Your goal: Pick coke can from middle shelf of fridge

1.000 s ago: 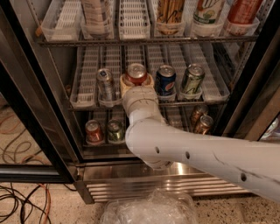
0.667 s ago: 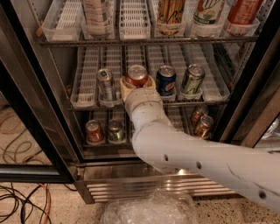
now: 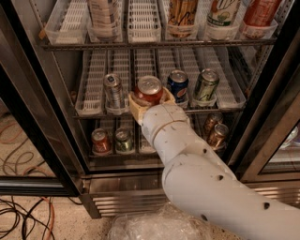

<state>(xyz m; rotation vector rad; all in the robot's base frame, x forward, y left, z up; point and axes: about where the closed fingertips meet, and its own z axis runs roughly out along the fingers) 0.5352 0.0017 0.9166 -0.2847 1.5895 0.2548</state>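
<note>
The open fridge (image 3: 93, 187) fills the view. Its middle shelf (image 3: 93, 101) is a wire rack with white slotted can lanes. The red coke can (image 3: 149, 89) with a silver lid is held just above the front of the middle lane. My gripper (image 3: 149, 99) reaches in from the lower right. Its tan fingers (image 3: 134, 104) sit on either side of the can, shut on it. My white arm (image 3: 197, 173) hides the can's lower half and part of the shelf below.
On the same shelf are a silver can (image 3: 113, 90) to the left, a blue Pepsi can (image 3: 177, 85) and a green-and-silver can (image 3: 205, 86) to the right. Bottles (image 3: 220, 14) stand on the shelf above and several cans (image 3: 101, 140) below. Cables (image 3: 23, 211) lie on the floor at left.
The coke can has moved slightly forward and up toward the shelf's front edge with the gripper around it. The neighbouring cans have stayed put. My arm has shifted to the right.
</note>
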